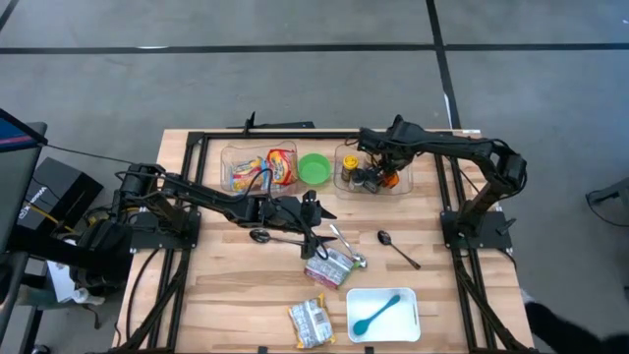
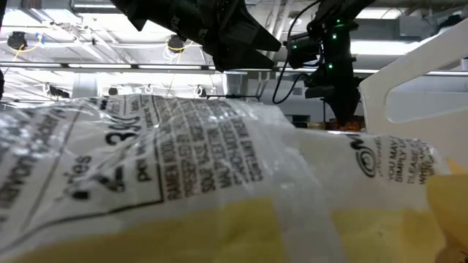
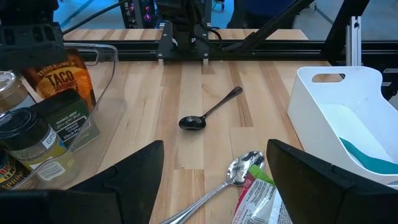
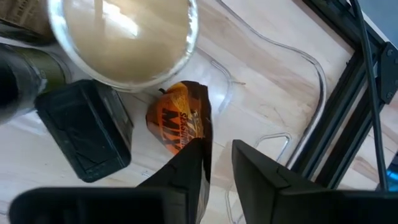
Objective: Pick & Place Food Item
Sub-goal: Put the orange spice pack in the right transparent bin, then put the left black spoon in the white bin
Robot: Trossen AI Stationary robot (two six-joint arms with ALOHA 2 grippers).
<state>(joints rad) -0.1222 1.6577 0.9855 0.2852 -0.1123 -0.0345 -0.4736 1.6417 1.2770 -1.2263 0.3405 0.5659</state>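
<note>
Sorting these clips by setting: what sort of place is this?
Likely a robotics lab or workshop: a wooden table framed by black rails on bare concrete floor, an open industrial ceiling with strip lights, and staged food packets.

The wooden table (image 1: 236, 285) holds many things; just under the left gripper (image 1: 313, 234) lie a shiny spoon (image 1: 344, 246) and a green and white packet (image 1: 329, 267); a dark spoon (image 1: 398, 248) lies a bit to its side; a white tray (image 1: 408, 320) and a yellow snack bag (image 1: 312, 322) lie farther off; a clear bin (image 1: 405, 185) sits under the right gripper (image 1: 371, 177); another clear bin (image 1: 236, 157) and a green bowl (image 1: 314, 169) sit beside it.
</note>
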